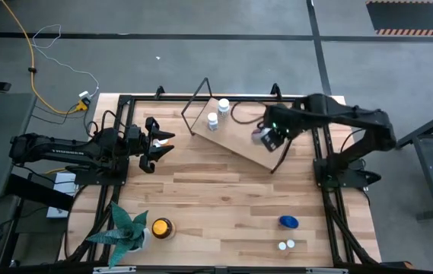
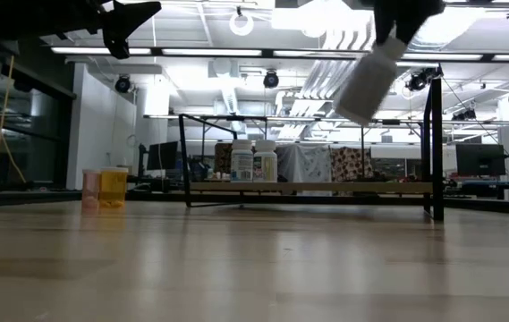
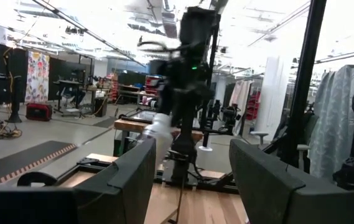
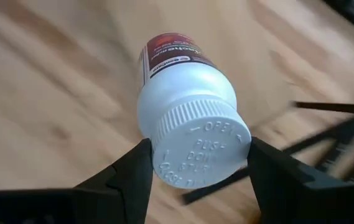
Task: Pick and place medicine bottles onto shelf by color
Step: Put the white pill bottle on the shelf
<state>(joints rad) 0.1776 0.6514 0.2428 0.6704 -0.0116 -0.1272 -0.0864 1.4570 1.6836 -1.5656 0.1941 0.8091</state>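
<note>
White bottle (image 4: 186, 134) pinched by its cap in the right claw (image 4: 192, 165) above the shelf (image 1: 239, 141); next, lower it beside the two white ones (image 2: 254, 161); left claw (image 3: 189, 174) spread, idle

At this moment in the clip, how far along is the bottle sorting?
Done: two white bottles stand on the shelf. In hand: the right gripper holds a third white bottle by its cap, tilted above the shelf. Left: the blue bottle, two small white ones and the amber bottle remain on the table. The left gripper waits, open and empty.
</note>
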